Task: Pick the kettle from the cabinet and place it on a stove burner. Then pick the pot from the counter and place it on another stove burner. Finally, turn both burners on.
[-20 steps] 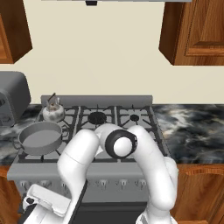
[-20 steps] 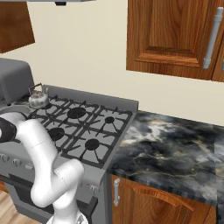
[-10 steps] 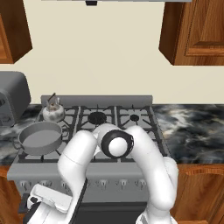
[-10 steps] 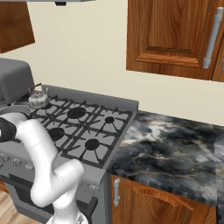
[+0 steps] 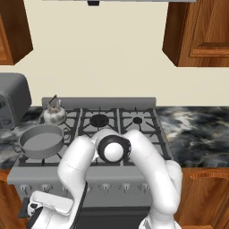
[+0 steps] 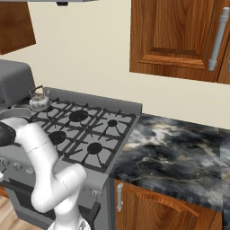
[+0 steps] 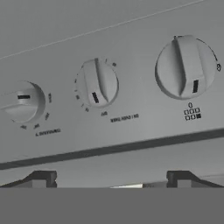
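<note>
- The kettle [image 5: 54,115] is sitting on the rear left burner [image 5: 58,120] of the stove [image 5: 99,182], near the back left corner of the grates; in the right base view the kettle [image 6: 39,102] is showing against the stove's back rail.
- The pot [image 5: 41,141] is resting on the front left burner, just in front of the kettle and near the stove's left edge (one small side handle is pointing toward that edge).
- The arm is bending down over the stove's front edge toward the control panel.
- The pincer [image 7: 111,181] is standing fully open, holding nothing; its two dark fingertips [image 7: 41,178] are showing wide apart at the bottom of the hand view.
- The hand view is facing the grey control panel at close range: three knobs are lining up in a row, the middle knob [image 7: 96,84] above the gap between the tips, the right knob [image 7: 185,66] larger in frame, the left knob [image 7: 19,100] partly cut off.
- The bench [image 6: 179,150] is running to the right of the stove.
- The cabinet [image 6: 179,38] is hanging above that bench, door shut, bar handle [image 6: 218,39] at its right side.
</note>
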Robot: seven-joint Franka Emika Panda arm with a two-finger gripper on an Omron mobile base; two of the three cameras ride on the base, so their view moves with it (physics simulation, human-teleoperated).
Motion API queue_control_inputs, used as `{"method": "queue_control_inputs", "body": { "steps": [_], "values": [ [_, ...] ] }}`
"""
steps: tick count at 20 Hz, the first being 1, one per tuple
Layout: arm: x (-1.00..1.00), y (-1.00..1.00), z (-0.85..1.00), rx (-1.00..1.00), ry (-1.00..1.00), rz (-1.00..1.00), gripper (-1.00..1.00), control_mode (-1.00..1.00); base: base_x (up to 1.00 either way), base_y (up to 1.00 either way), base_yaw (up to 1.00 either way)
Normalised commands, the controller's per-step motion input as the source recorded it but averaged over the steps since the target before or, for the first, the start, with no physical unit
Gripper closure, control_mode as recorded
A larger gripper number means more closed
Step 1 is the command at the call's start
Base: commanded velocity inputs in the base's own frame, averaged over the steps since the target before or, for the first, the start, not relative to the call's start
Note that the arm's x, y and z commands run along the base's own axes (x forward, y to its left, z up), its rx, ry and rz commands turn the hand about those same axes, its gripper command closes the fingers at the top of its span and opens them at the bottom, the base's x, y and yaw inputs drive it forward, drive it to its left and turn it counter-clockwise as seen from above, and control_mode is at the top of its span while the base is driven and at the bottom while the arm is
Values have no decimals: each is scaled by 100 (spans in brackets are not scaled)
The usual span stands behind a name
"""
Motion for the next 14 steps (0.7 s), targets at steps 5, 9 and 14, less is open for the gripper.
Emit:
{"method": "queue_control_inputs", "body": {
  "steps": [5, 9, 14],
  "values": [
    [2, 28, -19, -5, -1, 3, -100, -100, 0, 0, 0],
    [0, 1, 0, -2, -5, 0, -100, -100, 0, 0, 0],
    [5, 0, 0, -1, -2, 0, -100, -100, 0, 0, 0]
  ]
}}
